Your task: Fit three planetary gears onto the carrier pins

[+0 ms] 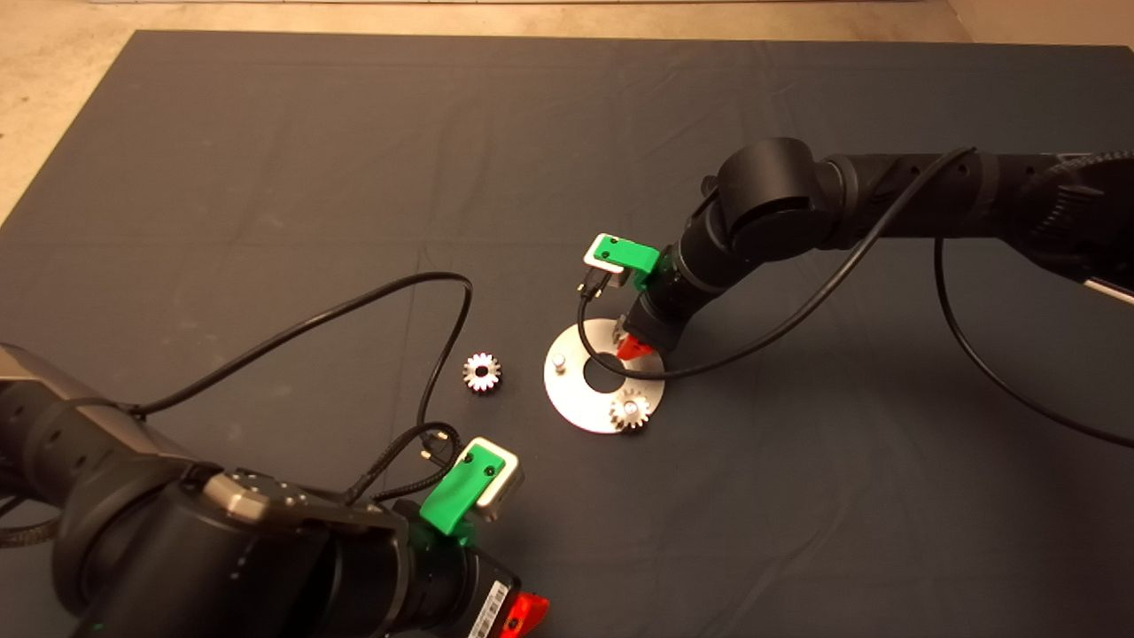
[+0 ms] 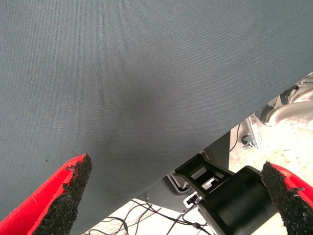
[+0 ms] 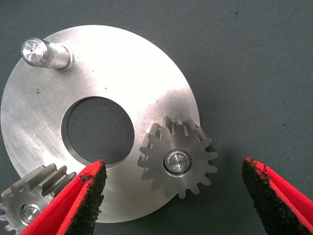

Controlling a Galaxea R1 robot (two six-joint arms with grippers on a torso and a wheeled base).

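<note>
1. The right gripper (image 3: 171,196) hangs right over the shiny carrier disc (image 1: 576,403). Its red fingers (image 3: 83,196) are spread apart and hold nothing.
2. Two planetary gears sit on carrier pins: one (image 3: 177,156) between the fingers and one (image 3: 34,198) partly behind a finger.
3. The third carrier pin (image 3: 41,53) is bare.
4. A third gear (image 1: 482,372) lies on the dark mat (image 1: 266,177), just left of the disc.
5. The left gripper (image 2: 176,196) waits at the near left, spread wide and empty.
</note>
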